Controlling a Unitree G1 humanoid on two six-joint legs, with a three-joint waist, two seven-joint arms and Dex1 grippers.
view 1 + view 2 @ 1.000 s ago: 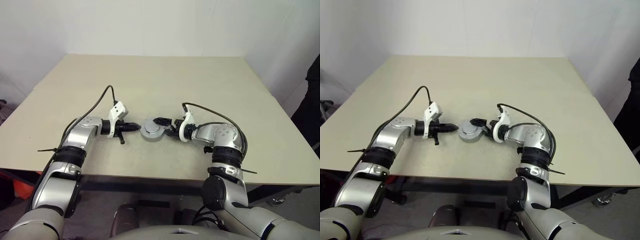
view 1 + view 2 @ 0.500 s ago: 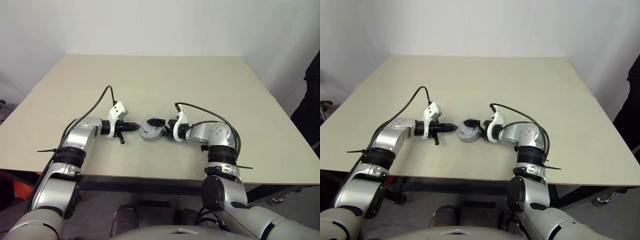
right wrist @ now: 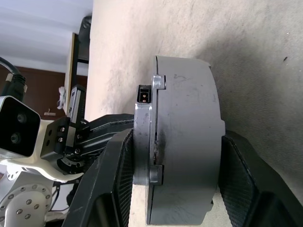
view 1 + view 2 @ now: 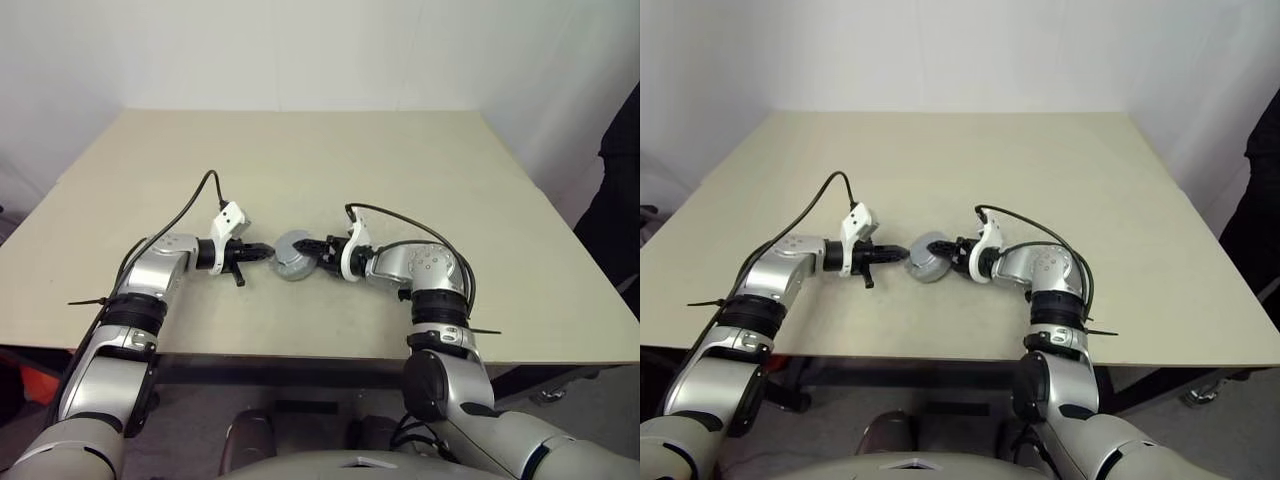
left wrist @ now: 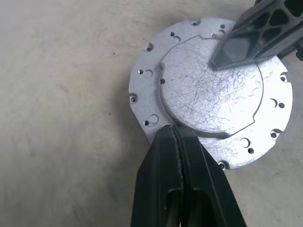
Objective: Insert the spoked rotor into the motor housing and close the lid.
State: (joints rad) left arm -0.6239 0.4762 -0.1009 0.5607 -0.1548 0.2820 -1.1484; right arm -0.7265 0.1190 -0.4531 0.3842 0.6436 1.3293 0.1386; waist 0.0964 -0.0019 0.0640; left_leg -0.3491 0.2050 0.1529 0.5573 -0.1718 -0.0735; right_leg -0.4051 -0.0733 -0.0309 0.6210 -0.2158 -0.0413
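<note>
A square beige worktop (image 4: 300, 150) with a matte, lightly speckled surface stands in the corner of a plain room. White walls (image 4: 300, 50) rise behind it and to either side, evenly lit, with no hard shadows on them. At the right edge a dark shape (image 4: 620, 200) stands beside the worktop; what it is cannot be told. Below the near left corner, something orange-red (image 4: 35, 375) sits low by the floor.

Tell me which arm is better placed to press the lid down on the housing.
Right, probably. Its claw already straddles the lid and motor housing, one finger on top. The left claw is shut, merely bracing the rim.
</note>
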